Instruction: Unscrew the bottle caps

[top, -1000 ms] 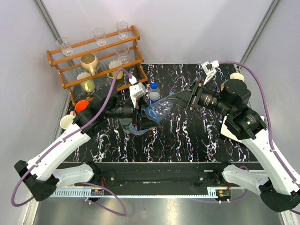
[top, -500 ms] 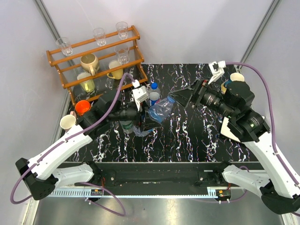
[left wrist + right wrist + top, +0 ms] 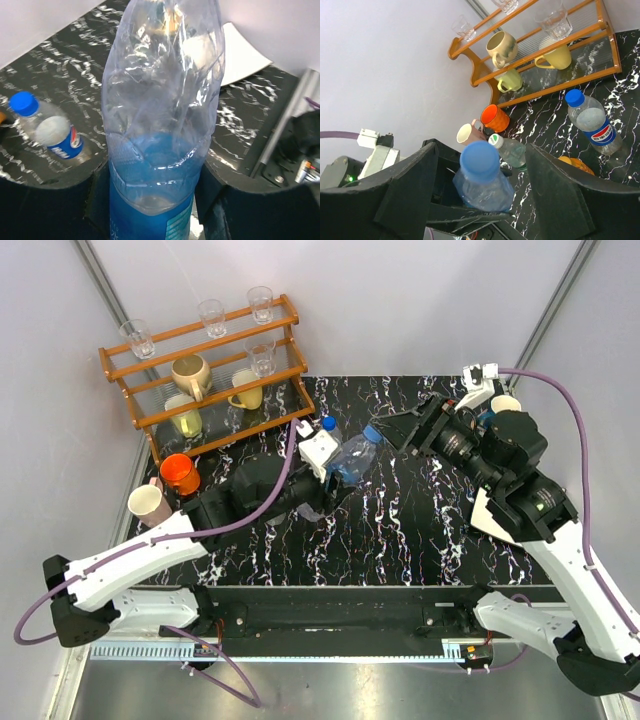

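The translucent blue plastic bottle (image 3: 350,458) is off the bench. It is held tilted in mid-air over the black, white-veined bench (image 3: 420,530), and its round blue cap (image 3: 372,432) is on and points toward the right arm. Its thin body is crumpled and dented, with a blue label low down.

The left gripper (image 3: 155,200) is clamped on the bottle's lower body, with 1 dark finger (image 3: 100,200) pressed to each side. The right gripper (image 3: 481,150) is spread wide. Its 2 fingers flank the cap with a gap on either side and touch nothing. From above it sits just beside the cap.

Beyond the held bottle, the clear bottle with a blue-red label (image 3: 594,122) stands upright on the bench near the rack, its blue cap on. The clear bottle with a green label (image 3: 512,151) stands close to the left arm with a pale cap on. The squat orange bottle (image 3: 576,164) shows only in part just beside it, cut off by a finger of the right gripper.

At the far left corner, an orange-brown wooden rack (image 3: 560,86) holds clear drinking glasses and mugs. An orange cup (image 3: 180,473) and a cream cup (image 3: 148,505) stand near its foot. A flat white sheet (image 3: 490,515) lies on the bench under the right arm.
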Robot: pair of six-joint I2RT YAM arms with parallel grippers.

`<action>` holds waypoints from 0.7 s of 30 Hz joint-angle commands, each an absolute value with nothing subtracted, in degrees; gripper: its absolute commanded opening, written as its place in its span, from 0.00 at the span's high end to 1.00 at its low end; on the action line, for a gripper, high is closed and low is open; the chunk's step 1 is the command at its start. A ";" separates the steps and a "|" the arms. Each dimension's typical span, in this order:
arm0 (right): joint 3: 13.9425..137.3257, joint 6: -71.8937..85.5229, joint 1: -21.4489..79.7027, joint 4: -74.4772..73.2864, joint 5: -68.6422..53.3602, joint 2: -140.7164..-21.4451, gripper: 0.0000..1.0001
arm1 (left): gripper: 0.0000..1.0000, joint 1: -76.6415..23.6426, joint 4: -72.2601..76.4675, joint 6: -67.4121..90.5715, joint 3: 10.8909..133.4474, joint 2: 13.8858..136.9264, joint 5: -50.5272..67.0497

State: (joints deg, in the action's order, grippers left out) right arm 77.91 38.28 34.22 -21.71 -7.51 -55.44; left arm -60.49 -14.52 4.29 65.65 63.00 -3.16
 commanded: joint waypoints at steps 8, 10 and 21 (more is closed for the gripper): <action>80.60 39.64 34.19 -18.81 -4.66 -58.53 0.25 | 0.49 -64.60 -11.34 2.72 69.61 66.18 -24.43; 80.25 39.64 34.19 -18.55 -4.75 -59.67 0.25 | 0.49 -64.77 -11.34 2.72 69.52 66.27 -24.52; 78.14 39.73 34.19 -16.61 -4.22 -61.00 0.41 | 0.49 -65.57 -11.16 2.64 68.99 66.09 -24.79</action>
